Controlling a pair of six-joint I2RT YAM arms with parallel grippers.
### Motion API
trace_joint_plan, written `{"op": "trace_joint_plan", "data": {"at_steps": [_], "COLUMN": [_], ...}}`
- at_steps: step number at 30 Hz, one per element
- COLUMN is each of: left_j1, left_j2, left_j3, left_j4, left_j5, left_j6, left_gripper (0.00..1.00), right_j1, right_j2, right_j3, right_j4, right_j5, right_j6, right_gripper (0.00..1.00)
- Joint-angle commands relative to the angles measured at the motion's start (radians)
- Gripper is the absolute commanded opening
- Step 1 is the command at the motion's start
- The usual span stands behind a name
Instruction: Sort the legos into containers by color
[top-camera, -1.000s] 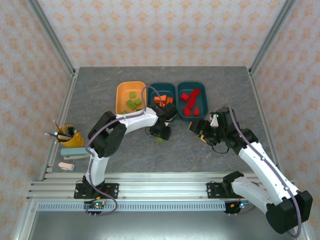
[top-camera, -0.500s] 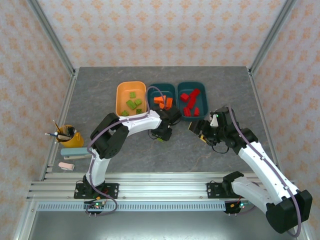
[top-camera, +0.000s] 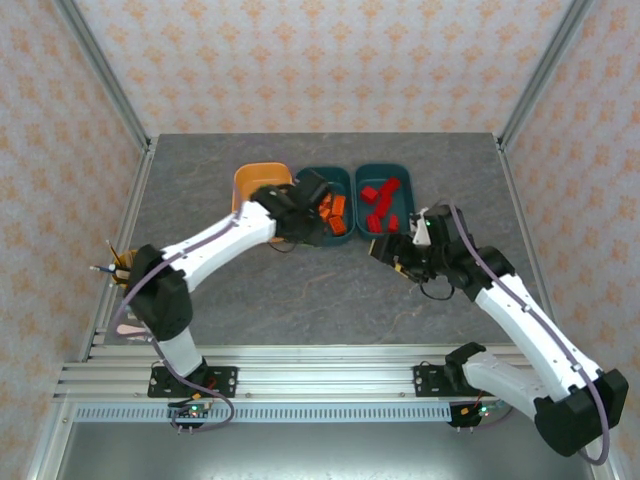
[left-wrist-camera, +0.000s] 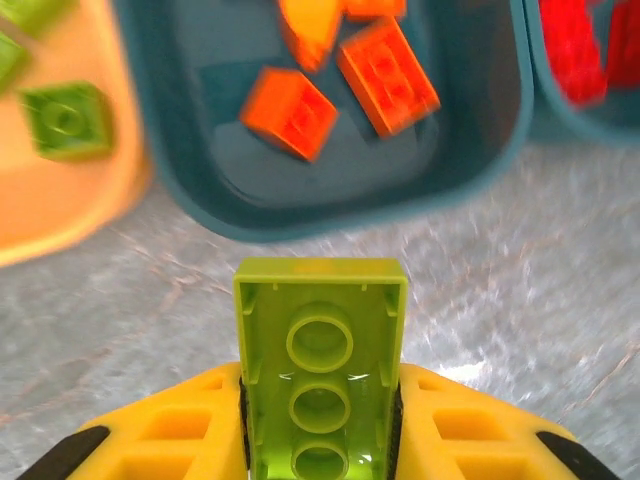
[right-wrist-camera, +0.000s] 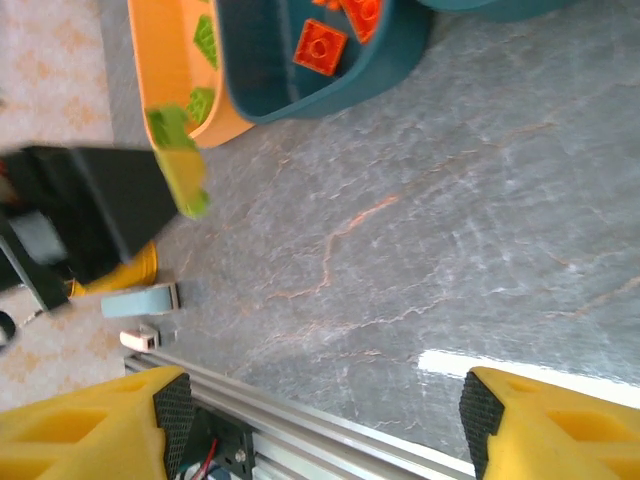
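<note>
Lego brick in lime green (left-wrist-camera: 320, 380) is sitting clamped in your left gripper (left-wrist-camera: 320, 440), hovering over the table just short of the middle teal tub (left-wrist-camera: 330, 215). You are delivering it, I judge; next you are needing to reach the light orange tub (left-wrist-camera: 60, 220) holding the greens, then release. Your right gripper (right-wrist-camera: 320, 430) is hanging spread, empty.

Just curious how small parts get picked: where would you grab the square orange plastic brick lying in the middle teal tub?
Probably from straight above, pinching two opposite flat side walls of the square orange plastic brick. It lies on the floor of the teal tub, turned diagonally to its walls, with bare floor beside it.
</note>
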Motion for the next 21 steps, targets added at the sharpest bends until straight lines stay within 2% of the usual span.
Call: {"op": "trace_joint_plan", "data": {"at_steps": [1, 4, 8, 14, 21], "left_j1": [0.123, 0.222, 0.31, 0.38, 0.414], "left_j2": [-0.022, -0.002, 0.083, 0.27, 0.468], "left_j3": [0.006, 0.025, 0.078, 0.193, 0.383], "left_j4": [-0.008, 0.048, 0.129, 0.212, 0.191], "left_j5": [0.045, 0.106, 0.161, 0.167, 0.177], "left_j6": [-0.053, -0.066, -0.103, -0.159, -0.174], "left_gripper": [0.33, 0.33, 0.33, 0.33, 0.33], "right_j1": [0.089, 0.15, 0.174, 0.174, 0.172], "right_j2": [0.058, 0.125, 0.242, 0.422, 0.518], "right_j3": [0.082, 0.125, 0.187, 0.333, 0.379], "right_j4": [0.064, 0.175, 0.322, 0.348, 0.412], "right_j5": [0.078, 0.132, 0.182, 0.19, 0.209], "right_j6": [-0.038, -0.036, -0.013, -0.001, 0.038], "right_gripper": [0.73, 0.73, 0.73, 0.73, 0.74]}}
